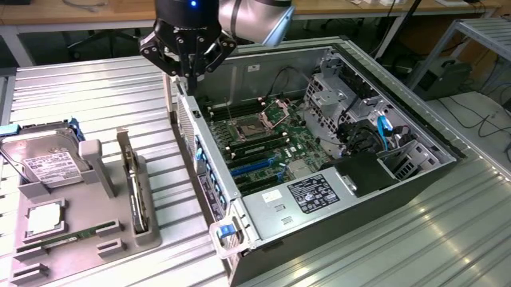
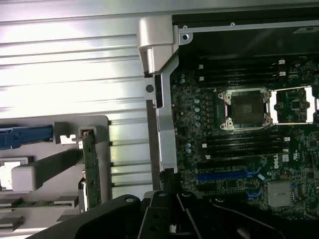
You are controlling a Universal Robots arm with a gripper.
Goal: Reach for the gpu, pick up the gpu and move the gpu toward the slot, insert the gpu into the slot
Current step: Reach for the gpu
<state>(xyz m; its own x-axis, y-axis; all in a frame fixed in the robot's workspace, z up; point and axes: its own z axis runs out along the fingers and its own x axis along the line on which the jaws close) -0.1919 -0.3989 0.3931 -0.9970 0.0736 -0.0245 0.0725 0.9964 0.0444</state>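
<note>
Collision with the case wall (image 1: 194, 134) looks the likeliest slip, since the end effector (image 1: 190, 75), pinched narrow and empty, hangs just above it, well apart from the graphics card (image 1: 133, 182) standing edge-up in its holder (image 1: 148, 238).

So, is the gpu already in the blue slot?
No, the gpu stands in the gray holder, outside the computer case.
</note>
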